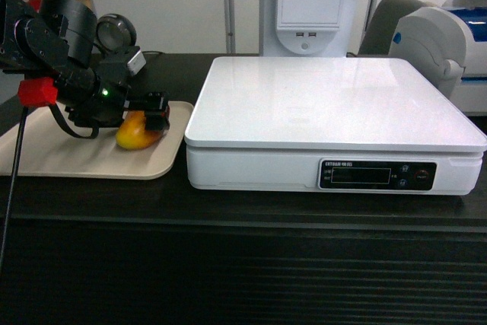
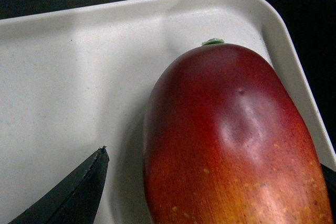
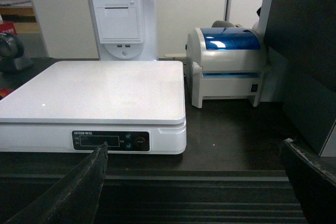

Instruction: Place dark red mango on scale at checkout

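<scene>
One dark red mango [image 1: 135, 133] is observed lying on a beige tray [image 1: 61, 159] at the left end of the dark bench [image 1: 251, 218], near the tray's right rim. The left claw [image 1: 149, 116] is lowered over the mango, with its fingers set on either side of the fruit. From the left wrist view, one dark finger [image 2: 73, 192] is seen apart from the mango [image 2: 231, 145], with bare tray [image 2: 68, 87] between them; the claw is therefore recorded as released, not gripping. A small green stem stub is noted at the mango's far end. The white scale [image 1: 335, 112] stands just right of the tray, its platter bare and glossy, its display strip facing the near side. The right claw [image 3: 194, 182] is noted held spread wide, near the bench's ribbed front, facing the scale [image 3: 94, 98]. A white printer with a blue cover [image 3: 231, 66] is positioned right of the scale, beside it.
</scene>
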Available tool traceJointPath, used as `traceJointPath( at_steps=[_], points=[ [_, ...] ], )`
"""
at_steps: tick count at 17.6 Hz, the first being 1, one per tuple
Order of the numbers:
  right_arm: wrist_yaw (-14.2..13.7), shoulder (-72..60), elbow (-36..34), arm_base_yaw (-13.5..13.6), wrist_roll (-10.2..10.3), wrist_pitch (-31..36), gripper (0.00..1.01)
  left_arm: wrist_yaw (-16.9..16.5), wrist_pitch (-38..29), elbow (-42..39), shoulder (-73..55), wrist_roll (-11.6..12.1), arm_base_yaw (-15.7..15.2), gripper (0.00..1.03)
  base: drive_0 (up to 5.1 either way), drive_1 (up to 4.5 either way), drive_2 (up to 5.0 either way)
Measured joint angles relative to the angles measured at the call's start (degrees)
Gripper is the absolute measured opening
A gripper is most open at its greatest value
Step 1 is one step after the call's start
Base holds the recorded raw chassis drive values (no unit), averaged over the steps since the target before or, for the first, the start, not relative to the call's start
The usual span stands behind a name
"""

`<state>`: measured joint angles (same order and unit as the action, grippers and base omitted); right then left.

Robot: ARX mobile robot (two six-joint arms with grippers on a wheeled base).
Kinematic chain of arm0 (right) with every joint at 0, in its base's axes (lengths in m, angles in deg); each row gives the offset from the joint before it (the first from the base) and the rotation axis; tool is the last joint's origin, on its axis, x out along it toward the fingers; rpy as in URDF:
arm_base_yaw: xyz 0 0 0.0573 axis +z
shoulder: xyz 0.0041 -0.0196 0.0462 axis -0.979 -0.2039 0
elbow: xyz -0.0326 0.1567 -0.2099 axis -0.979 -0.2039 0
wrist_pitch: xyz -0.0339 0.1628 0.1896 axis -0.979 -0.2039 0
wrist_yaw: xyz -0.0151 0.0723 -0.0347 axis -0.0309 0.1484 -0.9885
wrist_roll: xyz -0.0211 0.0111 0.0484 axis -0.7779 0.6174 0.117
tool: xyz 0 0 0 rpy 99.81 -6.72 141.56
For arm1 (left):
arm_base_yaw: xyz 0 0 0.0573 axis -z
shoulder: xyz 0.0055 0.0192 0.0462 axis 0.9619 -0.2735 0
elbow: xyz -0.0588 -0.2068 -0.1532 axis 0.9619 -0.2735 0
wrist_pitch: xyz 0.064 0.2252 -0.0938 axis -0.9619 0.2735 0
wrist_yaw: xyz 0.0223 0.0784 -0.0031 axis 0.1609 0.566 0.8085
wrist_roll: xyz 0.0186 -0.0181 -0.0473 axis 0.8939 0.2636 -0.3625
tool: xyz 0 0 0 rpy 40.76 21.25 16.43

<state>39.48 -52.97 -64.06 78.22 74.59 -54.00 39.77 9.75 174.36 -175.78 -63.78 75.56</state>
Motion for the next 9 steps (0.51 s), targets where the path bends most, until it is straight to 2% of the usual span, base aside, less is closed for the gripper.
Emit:
traceJointPath(
  at_steps=[1, 2, 5, 9],
  points=[
    [0.00, 0.00, 0.00, 0.00, 0.00, 0.00, 0.98, 0.00, 0.02, 0.00, -0.04, 0.11, 0.00, 0.98, 0.0, 0.00, 0.0],
    [0.00, 0.00, 0.00, 0.00, 0.00, 0.00, 0.98, 0.02, 0.00, 0.00, -0.11, 0.15, 0.00, 0.93, 0.0, 0.00, 0.0],
    [0.00, 0.00, 0.00, 0.00, 0.00, 0.00, 0.98, 0.42, -0.81, -0.02, -0.11, 0.15, 0.28, 0.65, 0.0, 0.00, 0.0],
    [0.00, 0.00, 0.00, 0.00, 0.00, 0.00, 0.98, 0.94, -3.69, -3.69, 2.38, 0.15, 0.31, 0.62, 0.0, 0.00, 0.0]
  ],
)
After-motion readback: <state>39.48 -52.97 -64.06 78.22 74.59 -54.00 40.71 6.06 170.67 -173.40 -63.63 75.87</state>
